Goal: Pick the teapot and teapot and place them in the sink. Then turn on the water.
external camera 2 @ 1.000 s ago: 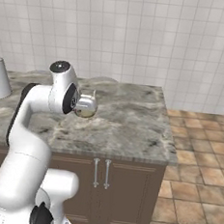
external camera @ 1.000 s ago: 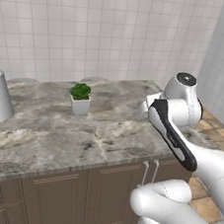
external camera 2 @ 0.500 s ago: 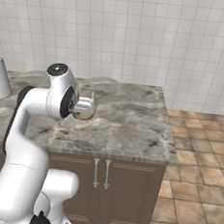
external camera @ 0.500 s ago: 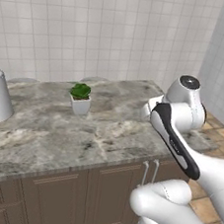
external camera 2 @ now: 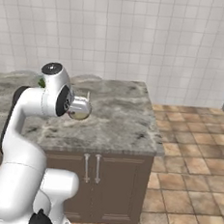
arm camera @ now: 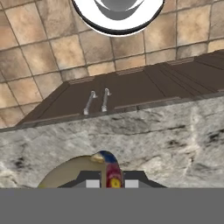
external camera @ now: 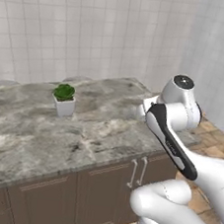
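Teapot (external camera 2: 79, 110) in gripper (external camera 2: 78, 106), unlettered

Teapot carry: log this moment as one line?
gripper: shut on teapot | teapot: lifted above marble counter | potted plant: on counter | sink: not reached

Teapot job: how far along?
Nothing looks finished from these views. In hand: the tool is shut on a teapot, carried above the counter; the hand view shows its red and blue handle between the fingers. Left: place it in the sink, fetch the second one, turn on the water.
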You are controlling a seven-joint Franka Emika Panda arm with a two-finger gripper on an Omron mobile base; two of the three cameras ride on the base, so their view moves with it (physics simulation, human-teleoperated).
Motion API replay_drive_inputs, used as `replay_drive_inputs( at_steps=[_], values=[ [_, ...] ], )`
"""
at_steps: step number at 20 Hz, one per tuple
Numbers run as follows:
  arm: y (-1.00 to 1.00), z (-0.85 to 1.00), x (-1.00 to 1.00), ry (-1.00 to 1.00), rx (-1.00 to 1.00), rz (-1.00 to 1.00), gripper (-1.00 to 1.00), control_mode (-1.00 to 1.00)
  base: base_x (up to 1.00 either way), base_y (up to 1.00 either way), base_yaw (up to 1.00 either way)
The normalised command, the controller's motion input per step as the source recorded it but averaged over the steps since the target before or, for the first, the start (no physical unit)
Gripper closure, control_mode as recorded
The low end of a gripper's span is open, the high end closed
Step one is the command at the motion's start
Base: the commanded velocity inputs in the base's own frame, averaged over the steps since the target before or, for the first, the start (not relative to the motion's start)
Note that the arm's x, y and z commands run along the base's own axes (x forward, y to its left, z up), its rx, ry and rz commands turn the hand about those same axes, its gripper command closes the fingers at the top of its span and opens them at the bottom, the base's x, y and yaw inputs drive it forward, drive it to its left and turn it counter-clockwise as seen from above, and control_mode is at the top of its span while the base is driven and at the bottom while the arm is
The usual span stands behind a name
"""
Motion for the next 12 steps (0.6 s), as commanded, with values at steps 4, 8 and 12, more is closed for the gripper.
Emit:
replay_drive_inputs(
  at_steps=[4, 8, 12],
  values=[
    [0.00, 0.00, 0.00, 0.00, 0.00, 0.00, 1.00, 1.00, -0.24, -0.62, -0.58],
    [0.00, 0.00, 0.00, 0.00, 0.00, 0.00, 1.00, 1.00, -0.33, -0.79, -0.60],
    [0.00, 0.00, 0.00, 0.00, 0.00, 0.00, 1.00, 1.00, -0.40, -0.91, -0.59]
  ],
)
